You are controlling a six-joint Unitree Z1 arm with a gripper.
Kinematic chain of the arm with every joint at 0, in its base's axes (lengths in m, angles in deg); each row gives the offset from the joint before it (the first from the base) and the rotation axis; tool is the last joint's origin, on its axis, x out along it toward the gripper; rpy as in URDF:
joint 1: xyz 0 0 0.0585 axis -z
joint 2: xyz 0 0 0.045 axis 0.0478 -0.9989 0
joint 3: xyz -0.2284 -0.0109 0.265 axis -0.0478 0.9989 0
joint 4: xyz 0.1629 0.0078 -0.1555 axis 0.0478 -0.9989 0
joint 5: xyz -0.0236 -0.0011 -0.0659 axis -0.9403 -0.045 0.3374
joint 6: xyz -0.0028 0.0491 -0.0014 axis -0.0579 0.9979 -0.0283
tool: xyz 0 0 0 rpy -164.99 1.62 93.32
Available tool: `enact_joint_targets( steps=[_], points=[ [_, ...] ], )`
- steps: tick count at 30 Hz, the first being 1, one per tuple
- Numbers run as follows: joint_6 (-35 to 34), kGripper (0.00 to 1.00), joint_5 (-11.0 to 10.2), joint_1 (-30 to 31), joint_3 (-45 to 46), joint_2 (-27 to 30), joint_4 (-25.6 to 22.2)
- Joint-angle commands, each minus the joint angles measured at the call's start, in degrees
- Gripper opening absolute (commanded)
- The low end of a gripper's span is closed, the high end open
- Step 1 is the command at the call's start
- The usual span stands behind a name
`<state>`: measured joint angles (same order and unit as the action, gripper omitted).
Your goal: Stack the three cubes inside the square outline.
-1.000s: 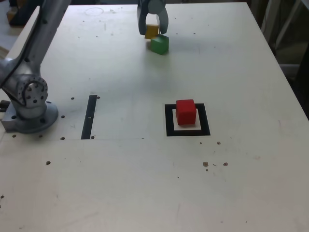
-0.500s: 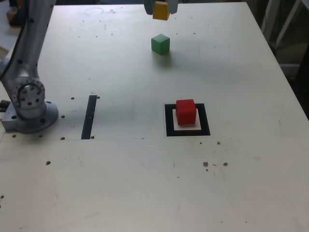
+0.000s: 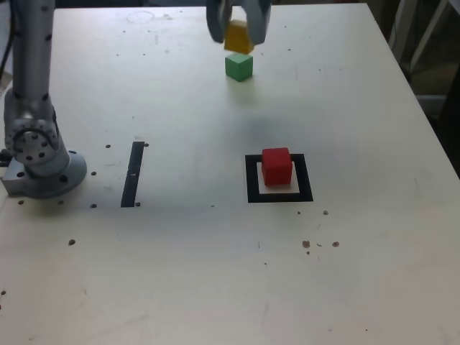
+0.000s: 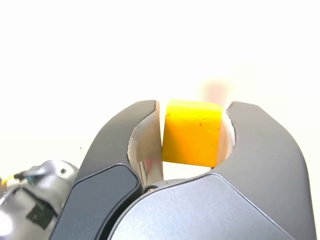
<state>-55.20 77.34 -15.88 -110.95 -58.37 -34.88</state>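
- Exterior view: the gripper [image 3: 238, 30] pinches the yellow cube [image 3: 238, 37], tilted a bit, in the air just above the green cube [image 3: 238, 66] at the table's [image 3: 359, 273] far end. It was lower a moment ago.
- The red cube [image 3: 277, 166] sits square inside the square outline [image 3: 251, 180], unmoved.
- Wrist view: jaws squeeze the yellow cube [image 4: 192, 132]; no writing on it.

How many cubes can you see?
3: the red cube sits inside the square outline, the green cube is on the table, and the yellow cube is in the pincer.
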Motion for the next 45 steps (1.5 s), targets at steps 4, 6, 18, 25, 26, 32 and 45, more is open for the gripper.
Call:
enact_joint_targets(
  steps=[4,6,18,25,26,32,45],
  points=[
    [-4.3,0.39,0.2,6.0,3.9,3.2,0.9],
    [-6.3,0.39,0.4,8.5,4.6,3.7,1.0],
    [-17.1,0.39,2.2,17.7,5.4,3.5,2.6],
    [-25.1,0.39,1.3,22.5,7.1,2.4,4.9],
    [-26.3,0.39,1.0,23.1,7.1,2.1,5.1],
    [-32.4,0.39,-0.2,26.4,7.8,0.6,5.7],
    [-38.1,0.39,1.3,28.3,9.7,-2.4,11.8]
  ],
)
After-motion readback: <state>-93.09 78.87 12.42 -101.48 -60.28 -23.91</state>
